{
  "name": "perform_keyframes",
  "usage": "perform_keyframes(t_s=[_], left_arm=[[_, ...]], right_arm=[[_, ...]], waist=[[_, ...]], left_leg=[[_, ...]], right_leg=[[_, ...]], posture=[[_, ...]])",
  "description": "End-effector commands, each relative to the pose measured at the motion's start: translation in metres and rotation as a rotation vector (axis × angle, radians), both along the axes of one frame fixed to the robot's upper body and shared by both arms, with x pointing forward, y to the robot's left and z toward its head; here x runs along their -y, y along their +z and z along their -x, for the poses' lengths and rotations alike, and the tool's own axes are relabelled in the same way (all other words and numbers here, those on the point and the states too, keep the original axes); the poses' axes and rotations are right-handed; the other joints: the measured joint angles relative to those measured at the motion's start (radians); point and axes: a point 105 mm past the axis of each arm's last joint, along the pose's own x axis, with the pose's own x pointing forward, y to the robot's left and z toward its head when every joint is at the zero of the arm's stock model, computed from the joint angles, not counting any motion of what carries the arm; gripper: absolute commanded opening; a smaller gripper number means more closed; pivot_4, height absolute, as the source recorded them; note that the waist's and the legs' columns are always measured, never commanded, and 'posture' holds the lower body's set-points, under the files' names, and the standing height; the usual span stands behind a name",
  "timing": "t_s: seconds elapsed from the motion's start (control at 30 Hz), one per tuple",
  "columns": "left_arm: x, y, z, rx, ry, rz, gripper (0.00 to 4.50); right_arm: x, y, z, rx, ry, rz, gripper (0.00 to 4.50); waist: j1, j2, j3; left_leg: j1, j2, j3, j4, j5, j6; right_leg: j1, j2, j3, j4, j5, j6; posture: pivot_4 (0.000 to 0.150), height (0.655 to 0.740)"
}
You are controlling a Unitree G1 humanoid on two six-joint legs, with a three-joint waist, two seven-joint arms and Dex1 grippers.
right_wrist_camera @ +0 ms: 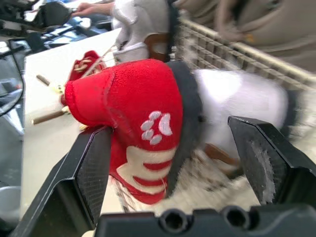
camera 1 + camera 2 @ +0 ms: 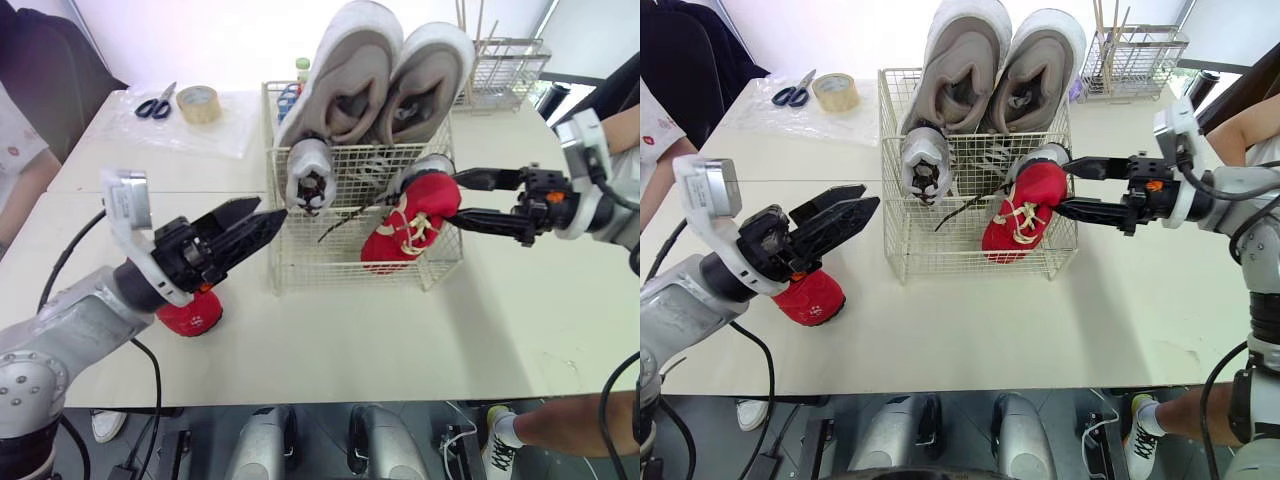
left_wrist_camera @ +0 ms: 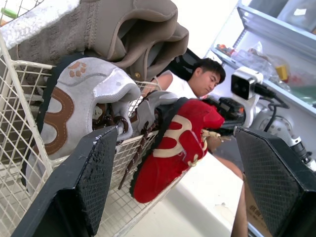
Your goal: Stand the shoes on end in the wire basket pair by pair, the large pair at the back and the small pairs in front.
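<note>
The red shoe (image 2: 410,225), judged light and soft, was straddled at its heel, the likeliest hold, by the released right gripper (image 2: 454,195); the left gripper (image 2: 272,208) was spread, empty.

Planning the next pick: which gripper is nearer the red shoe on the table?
Left. The left gripper is just over that red shoe; the right gripper is across the wire basket.

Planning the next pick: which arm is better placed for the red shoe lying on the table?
Left. The left gripper hangs open close to that red shoe; the right gripper is at the wire basket, open around the other red shoe.
</note>
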Motion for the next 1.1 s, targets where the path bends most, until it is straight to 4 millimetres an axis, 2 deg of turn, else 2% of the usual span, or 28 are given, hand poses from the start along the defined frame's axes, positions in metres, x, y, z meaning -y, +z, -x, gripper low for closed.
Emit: perform_keyframes(t_s=[0.03,0.2,0.23,0.27,0.37,0.43,0.57,0.67,0.73,0.8,0.87,0.97,1.03,1.1], left_arm=[[0.002,0.004,0.001,0.035,-0.019,0.004,3.91],[0.001,0.002,0.0,0.036,-0.02,0.005,3.91],[0.001,0.002,-0.001,0.035,-0.019,0.003,3.91],[0.0,0.001,-0.001,0.034,-0.017,0.002,3.91],[-0.004,0.003,-0.002,0.038,-0.006,0.0,3.91],[-0.008,0.006,-0.004,0.048,0.011,-0.004,3.91],[-0.019,0.018,-0.007,0.078,0.06,-0.017,3.91],[-0.027,0.025,-0.009,0.085,0.103,-0.028,3.91],[-0.041,0.035,-0.013,0.093,0.191,-0.065,3.91],[-0.064,0.048,-0.022,0.115,0.359,-0.12,3.91],[-0.084,0.059,-0.026,0.119,0.472,-0.131,3.91],[-0.11,0.068,-0.019,0.119,0.524,-0.118,3.91],[-0.129,0.063,-0.015,0.074,0.582,-0.119,4.42],[-0.155,0.048,-0.011,-0.009,0.701,-0.154,4.46]], right_arm=[[-0.005,0.02,0.02,0.059,0.069,-0.019,4.02],[-0.013,0.021,0.04,0.035,0.141,-0.02,4.02],[-0.012,0.021,0.042,0.033,0.141,-0.019,4.02],[-0.012,0.021,0.042,0.03,0.135,-0.019,4.27],[-0.006,0.026,0.038,0.056,0.09,-0.019,4.27],[-0.004,0.038,0.033,0.102,0.062,-0.032,4.27],[-0.007,0.081,0.035,0.218,0.095,-0.129,4.27],[-0.012,0.1,0.036,0.264,0.131,-0.185,4.27],[-0.025,0.124,0.042,0.317,0.235,-0.279,4.27],[-0.045,0.135,0.052,0.328,0.366,-0.306,4.27],[-0.064,0.132,0.058,0.313,0.456,-0.272,4.27],[-0.09,0.113,0.065,0.252,0.612,-0.177,4.27],[-0.102,0.099,0.068,0.21,0.695,-0.118,4.5],[-0.111,0.089,0.07,0.183,0.757,-0.082,4.5]], waist=[[0.0,0.0,0.0],[0.0,0.0,0.0],[0.001,0.0,0.0],[0.001,0.0,0.0],[0.0,0.0,0.0],[0.0,0.0,0.0],[-0.003,0.0,0.0],[-0.002,0.0,0.0],[-0.004,0.0,0.0],[-0.008,0.001,0.001],[-0.009,0.001,0.0],[-0.01,0.0,0.0],[-0.014,0.0,0.0],[-0.022,0.0,0.0]], left_leg=[[0.0,0.0,0.0,0.0,0.0,0.0],[0.0,0.0,0.0,0.0,0.0,0.0],[0.0,0.0,0.0,0.0,0.0,0.0],[0.0,0.0,0.0,0.0,0.0,0.0],[0.0,0.0,0.0,0.0,0.0,0.0],[0.0,0.0,0.0,0.0,0.0,0.0],[0.0,0.0,0.0,0.0,0.0,0.0],[0.0,0.001,0.0,0.0,0.0,0.0],[0.0,0.001,0.0,0.0,0.0,0.0],[0.0,0.001,0.001,0.0,0.0,0.0],[0.0,0.001,0.0,-0.001,0.0,0.0],[0.0,0.002,0.0,-0.001,0.0,-0.001],[0.0,0.002,0.002,-0.001,0.0,0.0],[-0.001,0.002,0.003,-0.001,0.0,0.0]], right_leg=[[0.0,0.0,0.0,0.0,0.0,0.0],[0.0,0.0,0.0,0.0,0.0,0.0],[0.0,0.0,0.0,0.0,0.0,0.0],[0.0,0.0,0.0,0.0,0.0,0.0],[0.0,0.0,0.0,0.0,0.0,0.0],[0.0,0.0,0.0,0.0,0.0,0.0],[-0.001,0.0,0.0,0.0,0.0,0.0],[-0.001,0.0,0.0,0.001,0.0,0.0],[-0.001,0.0,0.0,0.001,0.0,0.0],[-0.002,0.0,0.001,0.001,0.0,0.0],[-0.002,0.0,0.001,0.002,0.0,0.0],[-0.002,0.0,0.0,0.002,0.0,0.0],[-0.003,0.0,0.0,0.002,0.0,0.0],[-0.003,-0.001,0.0,0.002,0.0,0.0]], posture=[[0.15,0.7371],[0.15,0.7371],[0.15,0.7371],[0.15,0.7371],[0.15,0.7371],[0.15,0.7371],[0.15,0.7371],[0.15,0.7371],[0.15,0.7371],[0.15,0.7371],[0.15,0.7371],[0.15,0.7371],[0.15,0.7371],[0.15,0.7371]])
